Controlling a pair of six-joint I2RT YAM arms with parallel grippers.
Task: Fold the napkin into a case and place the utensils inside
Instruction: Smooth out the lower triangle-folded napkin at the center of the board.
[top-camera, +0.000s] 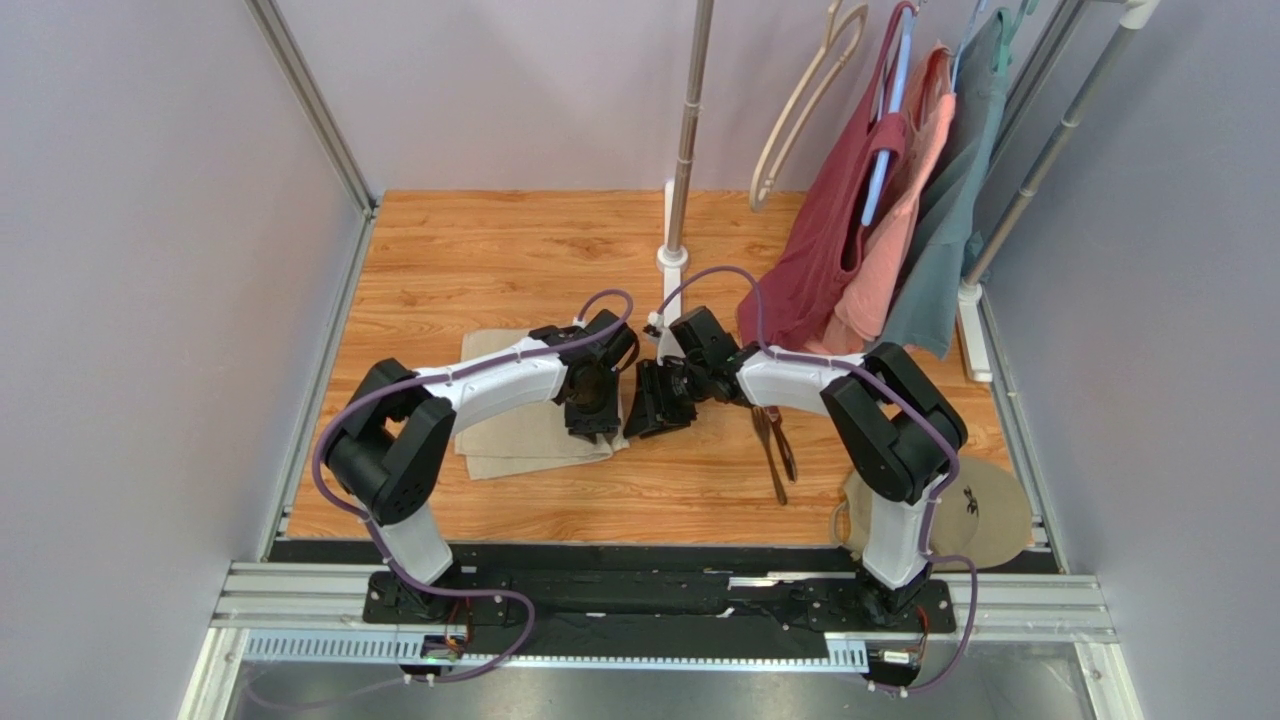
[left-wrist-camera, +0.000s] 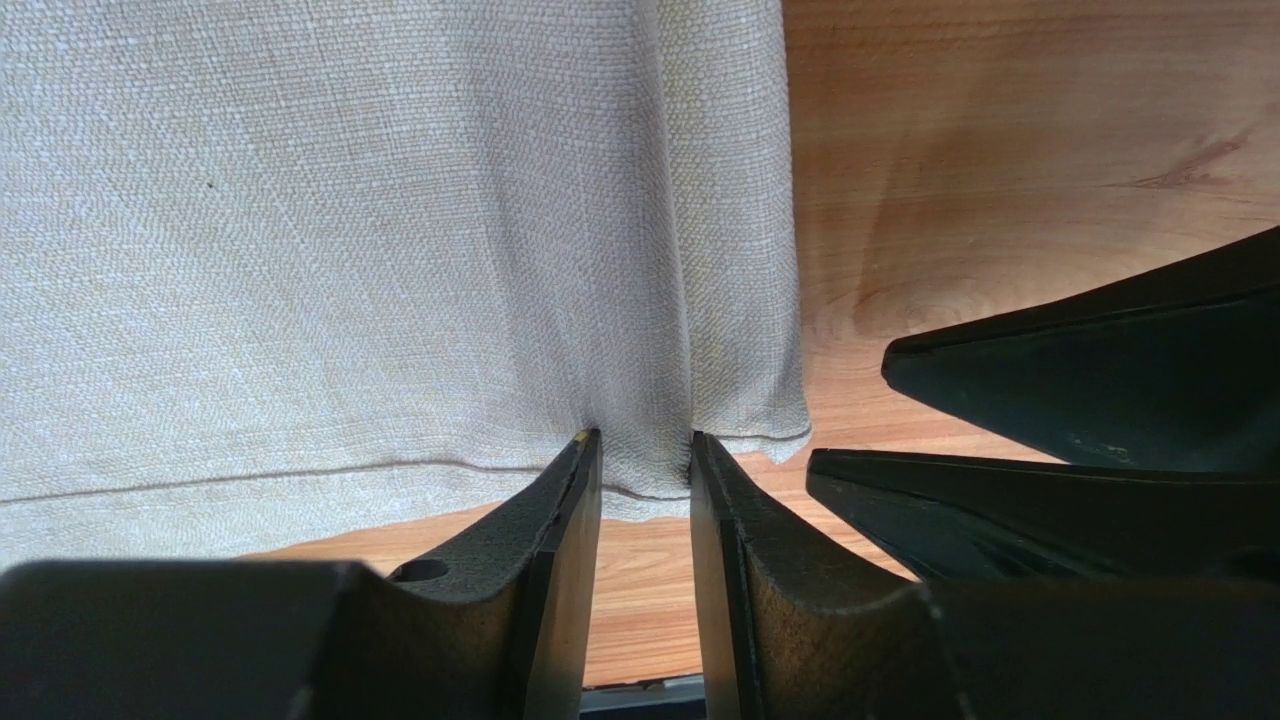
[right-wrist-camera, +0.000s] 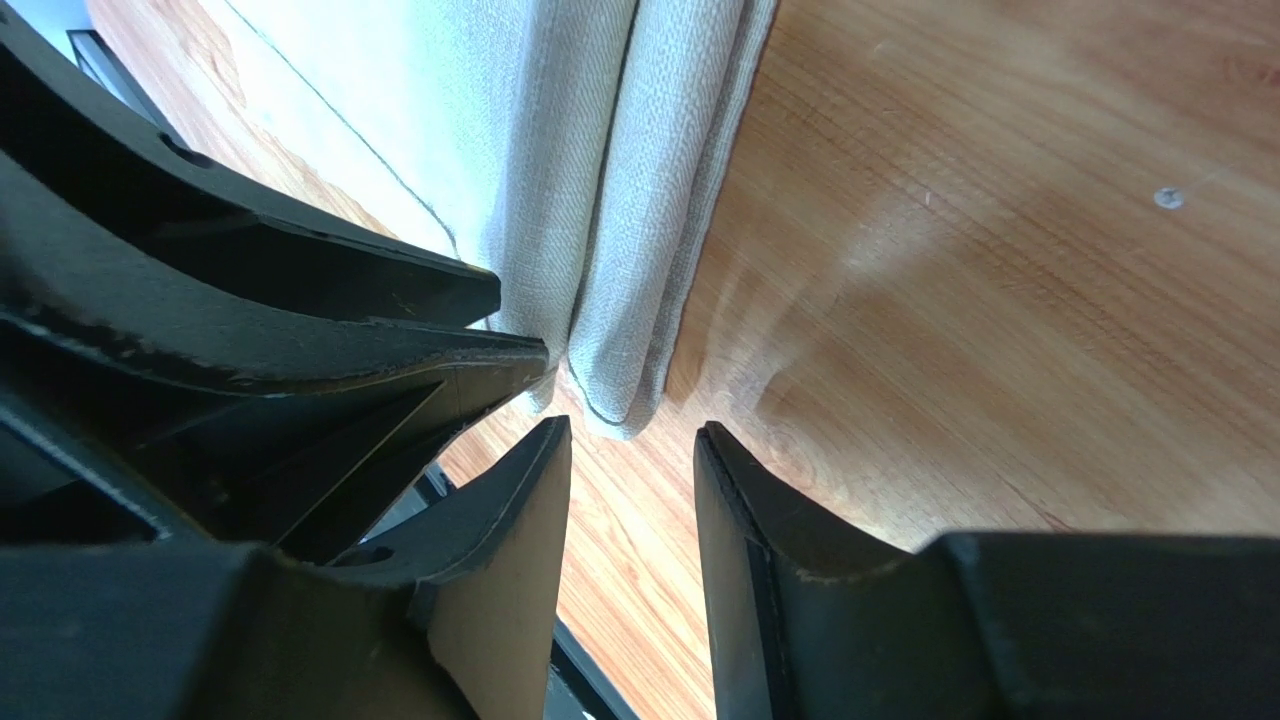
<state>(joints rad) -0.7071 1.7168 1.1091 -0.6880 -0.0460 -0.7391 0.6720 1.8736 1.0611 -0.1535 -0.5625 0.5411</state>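
Two grippers crowd one corner of the napkin (left-wrist-camera: 331, 240), left of centre on the table (top-camera: 496, 255).

On the left gripper (left-wrist-camera: 646, 447), the fingers are partway closed with the hemmed edge between the tips, not yet pinched. A crease runs up the cloth from the tips.

On the right gripper (right-wrist-camera: 631, 435), the fingers stand apart with bare table showing between them and nothing held. The folded corner hangs just beyond its tips.

From overhead the napkin lies under the left arm in loose layers. I judge it is not yet a narrow case. The utensils (top-camera: 775, 447) lie to the right of both grippers, apart from the cloth.

Risks as I read them:
- The left gripper has not pinched the cloth yet and sits close to the hem. A sideways pull could let the cloth slip out and the fold fall open.
- The tips of the two grippers sit just beside each other. In the left wrist view the right gripper's fingers (left-wrist-camera: 1052, 375) fill the right side. Moving either arm without backing off first could knock the fingers together or snag the cloth.
- If I close the right gripper where it stands, it may catch only the outer layer and skew the fold.
- The right forearm passes near the utensils. A low swing could sweep them toward the round tan disc (top-camera: 984, 510).
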